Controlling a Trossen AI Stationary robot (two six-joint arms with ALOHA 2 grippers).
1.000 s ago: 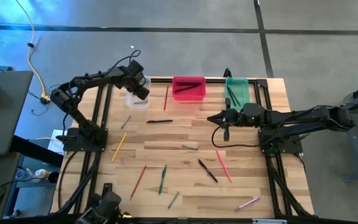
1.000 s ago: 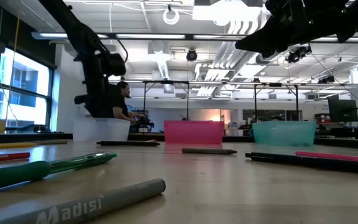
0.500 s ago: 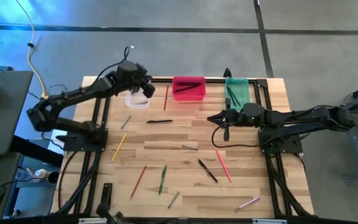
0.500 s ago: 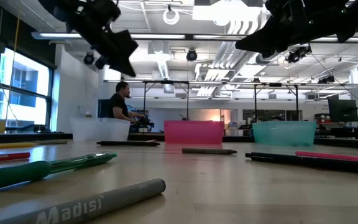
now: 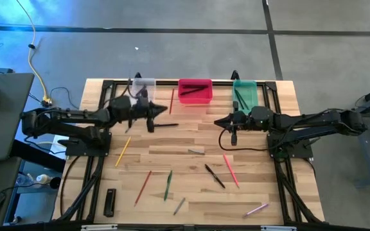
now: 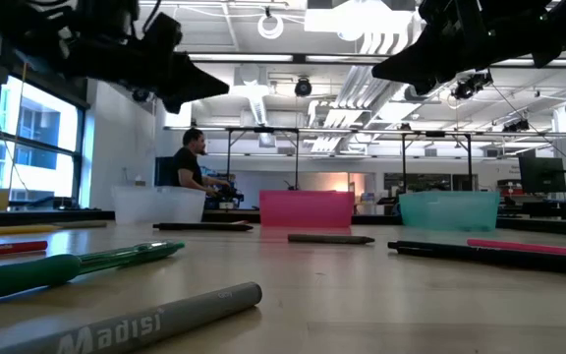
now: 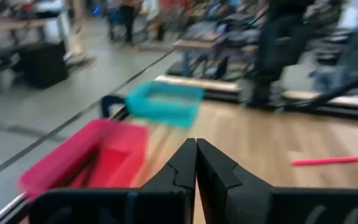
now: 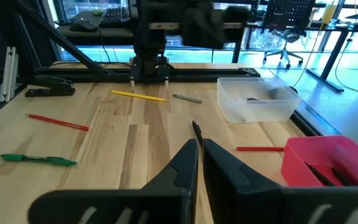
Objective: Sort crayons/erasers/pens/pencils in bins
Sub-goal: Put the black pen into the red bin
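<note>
Three bins stand in a row at the table's far edge: a clear one (image 5: 144,85), a pink-red one (image 5: 194,91) and a green one (image 5: 245,95). Several crayons, pens and pencils lie flat on the wood, among them a black one (image 5: 164,125), a green one (image 5: 168,184) and a pink one (image 5: 230,170). My left gripper (image 5: 164,110) is shut and holds nothing. It hangs level above the table, near the clear bin, pointing toward the right edge. My right gripper (image 5: 217,122) is shut, holds nothing, and points left in mid-air near the green bin.
A flat black bar (image 5: 110,202) lies at the near left corner. The pink-red bin (image 8: 328,158) and the clear bin (image 8: 253,99) hold dark sticks. A person (image 6: 190,162) sits in the room beyond the table. Bare wood lies between the two grippers.
My left gripper has risen out of the clear bin and tipped from pointing down to level. It has swung toward the table's near side and a little toward the right edge. The bin and the sticks on the table have stayed put.
</note>
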